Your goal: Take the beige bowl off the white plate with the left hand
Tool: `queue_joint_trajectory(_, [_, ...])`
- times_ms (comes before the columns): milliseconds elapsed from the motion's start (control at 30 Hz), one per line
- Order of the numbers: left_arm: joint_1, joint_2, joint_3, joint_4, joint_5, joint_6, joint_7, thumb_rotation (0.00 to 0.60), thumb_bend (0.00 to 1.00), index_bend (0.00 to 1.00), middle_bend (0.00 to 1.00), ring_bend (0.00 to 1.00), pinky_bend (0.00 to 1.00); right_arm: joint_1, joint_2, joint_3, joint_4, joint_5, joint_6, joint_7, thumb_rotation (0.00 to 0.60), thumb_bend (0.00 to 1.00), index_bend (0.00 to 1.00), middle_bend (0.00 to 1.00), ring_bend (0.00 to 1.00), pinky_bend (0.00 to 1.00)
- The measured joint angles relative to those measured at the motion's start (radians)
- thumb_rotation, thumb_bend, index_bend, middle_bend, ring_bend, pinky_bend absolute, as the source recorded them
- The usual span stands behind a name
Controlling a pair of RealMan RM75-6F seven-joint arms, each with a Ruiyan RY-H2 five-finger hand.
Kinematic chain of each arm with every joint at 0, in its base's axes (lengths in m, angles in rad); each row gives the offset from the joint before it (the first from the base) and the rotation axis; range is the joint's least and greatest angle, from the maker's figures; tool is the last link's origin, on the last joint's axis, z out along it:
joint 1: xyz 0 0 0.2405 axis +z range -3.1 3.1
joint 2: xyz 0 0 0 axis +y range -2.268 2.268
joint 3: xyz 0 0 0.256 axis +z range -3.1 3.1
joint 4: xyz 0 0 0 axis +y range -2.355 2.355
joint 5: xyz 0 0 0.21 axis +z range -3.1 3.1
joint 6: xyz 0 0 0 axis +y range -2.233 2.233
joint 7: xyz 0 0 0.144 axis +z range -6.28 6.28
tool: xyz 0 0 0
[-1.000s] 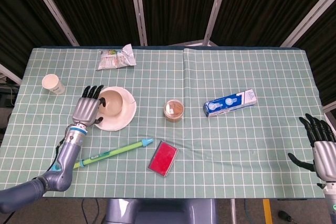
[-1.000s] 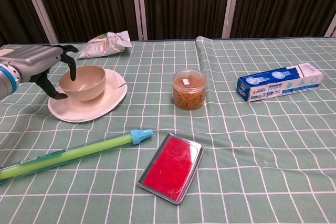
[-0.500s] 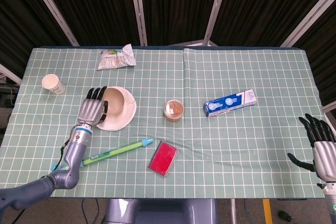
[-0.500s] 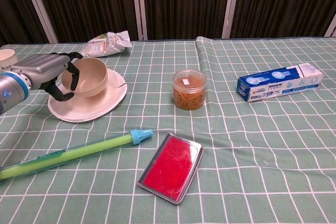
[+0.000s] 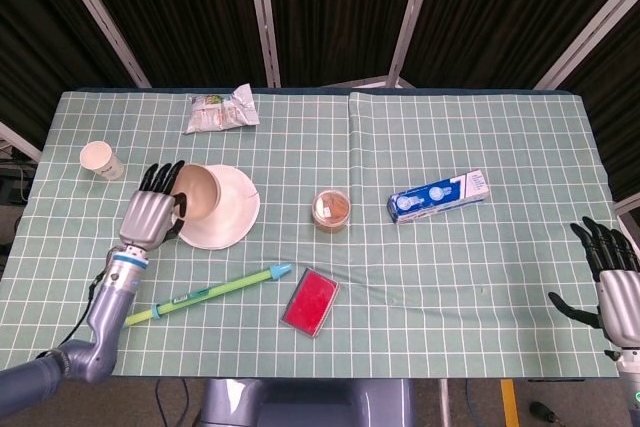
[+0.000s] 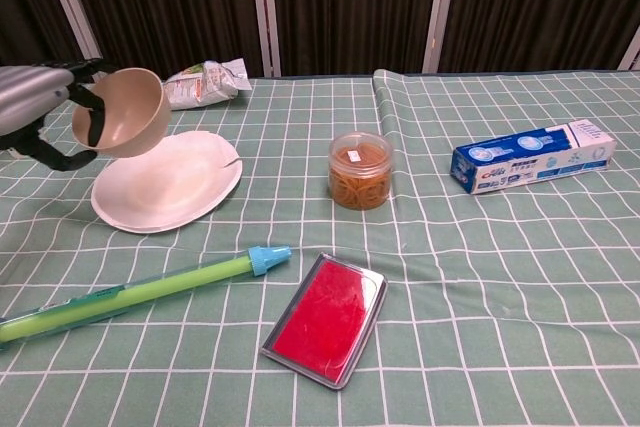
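My left hand [image 5: 150, 215] [image 6: 35, 107] grips the beige bowl [image 6: 122, 126] [image 5: 197, 194] by its rim and holds it tilted in the air, above the left edge of the white plate [image 6: 170, 181] [image 5: 226, 213]. The plate lies bare on the checked cloth. My right hand [image 5: 612, 285] hangs with fingers spread at the table's right front corner, holding nothing; the chest view does not show it.
A paper cup [image 5: 101, 160] stands left of the hand. A snack bag [image 5: 221, 110] lies behind the plate. In front lie a green pen [image 6: 140, 292] and a red case [image 6: 327, 319]. A jar of rubber bands [image 6: 360, 170] and a blue box [image 6: 532, 155] sit to the right.
The left hand closed on the bowl's rim, lifted it off the plate and carried it up and to the left, tilting it. The right hand stayed still.
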Motion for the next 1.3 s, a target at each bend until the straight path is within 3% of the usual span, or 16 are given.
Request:
queue_joint_trajectory(133, [0.077,0.096,0.096,-0.081,0.097,0.078,-0.042,0.6,0.47,0.64,0.0,0.0,0.0,-0.001,-0.001,-0.002,-0.006,-0.006,0.004,-0.01,0.6,0.09,0.07,0.0,0.0,0.0])
queue_joint_trajectory(267, [0.139,0.171,0.194,-0.136,0.154,0.091,-0.077,0.6,0.47,0.63,0.0,0.0,0.0,-0.001,-0.003,-0.004,-0.015,-0.012,0.006,-0.025,0.6,0.09,0.07,0.0,0.0,0.0])
queue_joint_trajectory(433, [0.199,0.198,0.26,-0.139,0.201,0.099,-0.11,0.6,0.47,0.63,0.0,0.0,0.0,0.0,-0.006,-0.005,-0.017,-0.014,0.005,-0.034,0.6,0.09,0.07,0.0,0.0,0.0])
queue_joint_trajectory(633, [0.211,0.188,0.261,-0.086,0.173,0.047,-0.119,0.6,0.47,0.56,0.0,0.0,0.0,0.001,-0.008,-0.005,-0.017,-0.015,0.006,-0.036,0.6,0.09,0.07,0.0,0.0,0.0])
queue_joint_trajectory(733, [0.212,0.182,0.25,-0.072,0.147,0.028,-0.1,0.6,0.42,0.48,0.0,0.0,0.0,0.001,-0.008,-0.005,-0.016,-0.013,0.003,-0.037,0.6,0.09,0.07,0.0,0.0,0.0])
queue_joint_trajectory(900, [0.214,0.185,0.231,-0.085,0.107,0.001,-0.062,0.6,0.29,0.17,0.0,0.0,0.0,0.0,-0.007,-0.003,-0.014,-0.011,0.006,-0.034,0.6,0.09,0.07,0.0,0.0,0.0])
queue_joint_trajectory(967, [0.217,0.2,0.228,-0.109,0.11,0.006,-0.062,0.6,0.27,0.11,0.0,0.0,0.0,-0.001,-0.006,-0.003,-0.014,-0.01,0.006,-0.034,0.6,0.09,0.07,0.0,0.0,0.0])
queue_joint_trajectory(1300, [0.276,0.303,0.22,-0.284,0.188,0.171,-0.12,0.6,0.26,0.03,0.0,0.0,0.0,-0.001,-0.006,-0.006,-0.014,-0.014,0.005,-0.041,0.6,0.09,0.07,0.0,0.0,0.0])
